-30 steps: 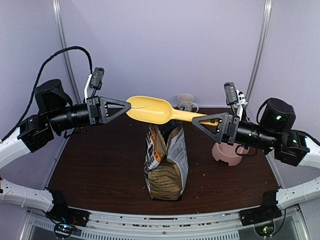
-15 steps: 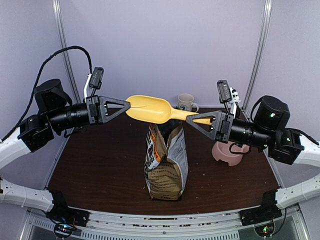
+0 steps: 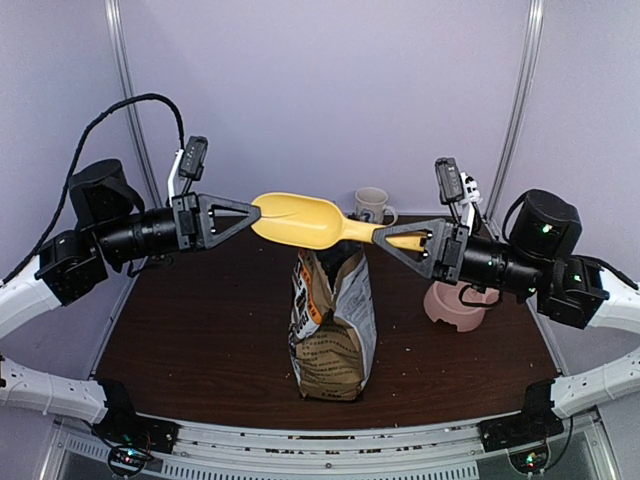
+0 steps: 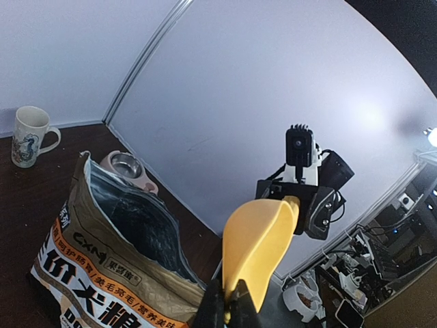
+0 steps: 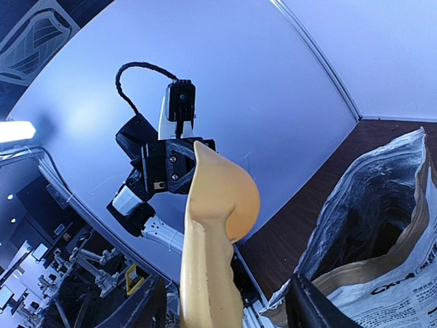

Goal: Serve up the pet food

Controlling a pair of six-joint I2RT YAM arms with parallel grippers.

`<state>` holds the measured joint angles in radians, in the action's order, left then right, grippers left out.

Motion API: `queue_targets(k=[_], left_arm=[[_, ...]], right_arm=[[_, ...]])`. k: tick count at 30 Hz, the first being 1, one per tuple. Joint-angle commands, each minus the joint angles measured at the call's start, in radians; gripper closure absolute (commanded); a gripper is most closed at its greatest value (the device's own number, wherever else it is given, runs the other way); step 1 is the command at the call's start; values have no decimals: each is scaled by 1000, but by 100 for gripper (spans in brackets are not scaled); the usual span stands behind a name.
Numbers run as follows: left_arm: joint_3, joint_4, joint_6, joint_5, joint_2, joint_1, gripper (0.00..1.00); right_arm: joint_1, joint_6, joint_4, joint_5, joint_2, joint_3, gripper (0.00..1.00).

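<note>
Risks start at the table, where anything dropped lands. Mid-table, could topple or crumple the upright, open-mouthed bag with a careless descent. Far right, may miss the pink bowl later and scatter. Above the bag, holds the empty yellow scoop aloft, pinched tight at its front lip by the left gripper. Brackets the handle with the right gripper, jaws wide, seemingly not gripping. Could drop or twist the scoop if released leftward too soon. Shows no pet food, which is presumably deep inside the bag.

Lab: white booth panels, aluminium frame
</note>
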<state>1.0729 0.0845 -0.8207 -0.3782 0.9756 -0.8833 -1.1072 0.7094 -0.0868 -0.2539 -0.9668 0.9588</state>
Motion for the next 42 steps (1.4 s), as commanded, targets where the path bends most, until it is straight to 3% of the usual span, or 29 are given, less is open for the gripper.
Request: queue_targets(k=[1, 21, 34, 38, 40, 42], left_arm=[[1, -33, 13, 26, -26, 0, 100], [6, -3, 23, 17, -5, 0, 100], [3, 8, 29, 24, -6, 0, 99], [31, 75, 54, 93, 8, 0, 52], [82, 162, 81, 151, 40, 0, 38], [155, 262, 109, 202, 103, -2, 31]], right_arm=[[2, -8, -22, -5, 22, 19, 38], [2, 2, -48, -29, 19, 15, 52], [2, 4, -46, -9, 12, 11, 82], [3, -27, -9, 41, 44, 17, 84], [2, -57, 44, 78, 69, 30, 84], [2, -90, 120, 145, 93, 52, 85]])
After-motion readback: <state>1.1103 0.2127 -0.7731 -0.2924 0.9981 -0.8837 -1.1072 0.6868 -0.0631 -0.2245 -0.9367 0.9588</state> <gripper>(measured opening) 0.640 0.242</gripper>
